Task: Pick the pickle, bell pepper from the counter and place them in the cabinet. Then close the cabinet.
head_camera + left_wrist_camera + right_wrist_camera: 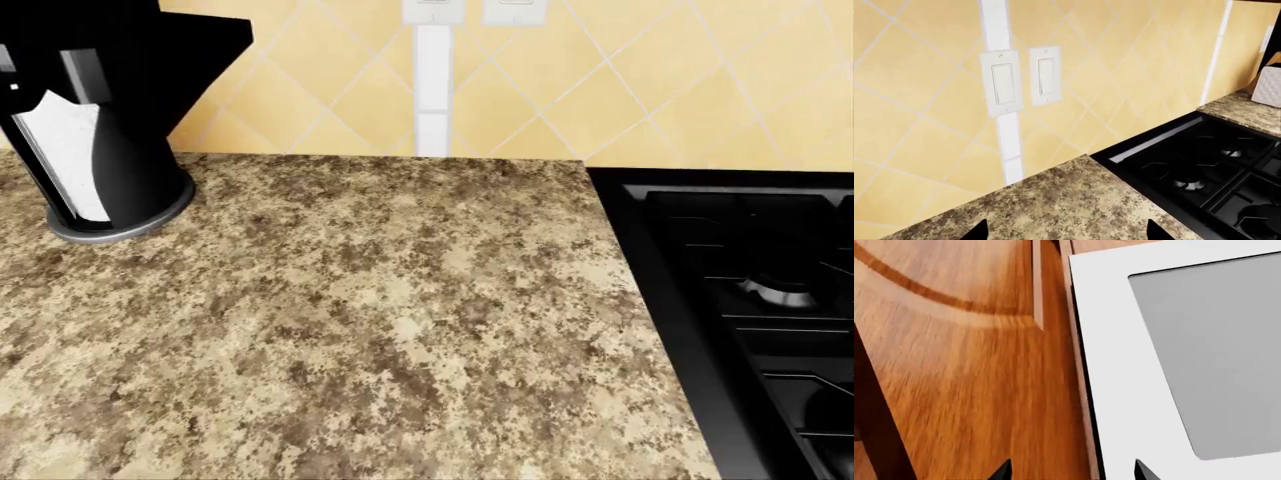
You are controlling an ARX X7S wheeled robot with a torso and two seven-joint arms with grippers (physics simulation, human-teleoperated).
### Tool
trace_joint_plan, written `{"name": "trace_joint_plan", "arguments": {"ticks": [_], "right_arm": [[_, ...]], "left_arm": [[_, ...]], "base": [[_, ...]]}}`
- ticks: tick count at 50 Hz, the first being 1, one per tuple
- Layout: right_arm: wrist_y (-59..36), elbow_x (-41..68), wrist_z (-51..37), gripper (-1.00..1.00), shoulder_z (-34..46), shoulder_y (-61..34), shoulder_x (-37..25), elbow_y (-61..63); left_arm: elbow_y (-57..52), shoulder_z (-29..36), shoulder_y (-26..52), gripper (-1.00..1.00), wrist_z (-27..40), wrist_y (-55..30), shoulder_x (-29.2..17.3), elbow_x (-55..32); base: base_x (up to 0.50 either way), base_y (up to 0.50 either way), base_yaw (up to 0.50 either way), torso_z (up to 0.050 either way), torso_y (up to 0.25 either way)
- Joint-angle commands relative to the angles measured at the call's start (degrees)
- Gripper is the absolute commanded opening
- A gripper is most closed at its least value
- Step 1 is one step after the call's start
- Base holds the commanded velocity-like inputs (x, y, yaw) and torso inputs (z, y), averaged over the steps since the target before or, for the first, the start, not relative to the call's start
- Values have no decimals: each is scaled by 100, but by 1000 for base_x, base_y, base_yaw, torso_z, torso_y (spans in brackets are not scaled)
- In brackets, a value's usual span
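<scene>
The counter (374,320) fills the head view as a wide speckled granite surface. Neither the pickle nor the bell pepper shows on it or in any view, so their location cannot be determined. The gas stove (761,300) adjoins the counter at the robot's right. A black paper-towel holder (100,140) stands at the far left, against the tiled wall (667,90).

The right wrist view shows a wooden cabinet door (967,365) close to the camera, beside a white panel with a grey inset (1187,350). The step in hand is judged to be the cabinet-closing stage or the approach to it, though progress cannot be confirmed.

The right gripper (1072,471) shows only two dark fingertips, spread apart with nothing between them. The left gripper (1066,231) is likewise spread and empty, hovering above the counter near two wall switches (1021,75).

Recommended procedure: present one flat finger surface to the door panel, push along its swing arc and keep clear of the white panel's edge.
</scene>
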State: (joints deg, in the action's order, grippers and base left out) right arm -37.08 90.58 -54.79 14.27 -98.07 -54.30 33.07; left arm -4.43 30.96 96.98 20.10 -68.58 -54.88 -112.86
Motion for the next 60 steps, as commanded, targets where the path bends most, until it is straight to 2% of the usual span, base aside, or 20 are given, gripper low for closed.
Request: {"name": "trace_joint_plan", "arguments": {"ticks": [1,20,44,60], "right_arm": [[-250,-590,695,100,367,-790,816,-433],[-517,-831,1189,100,1020,-1235,1583,-640],[472,-518,1645,100,504,-848,2339,-1064],[467,-590,1817,100,650,-446,2393,-1906]], "left_arm": [[-33,9,-40,100,-3,35,-27,-19],[-83,14,-150,100,-32,121,-57,-21],[-66,43,-123,100,7,138,-109,-111],[-53,67,-101,100,-28,133,-108,-89]], "base": [[0,0,5,10,0],[1,0,4,2,0],[0,1,1,1,0],[1,2,2,1,0]]}}
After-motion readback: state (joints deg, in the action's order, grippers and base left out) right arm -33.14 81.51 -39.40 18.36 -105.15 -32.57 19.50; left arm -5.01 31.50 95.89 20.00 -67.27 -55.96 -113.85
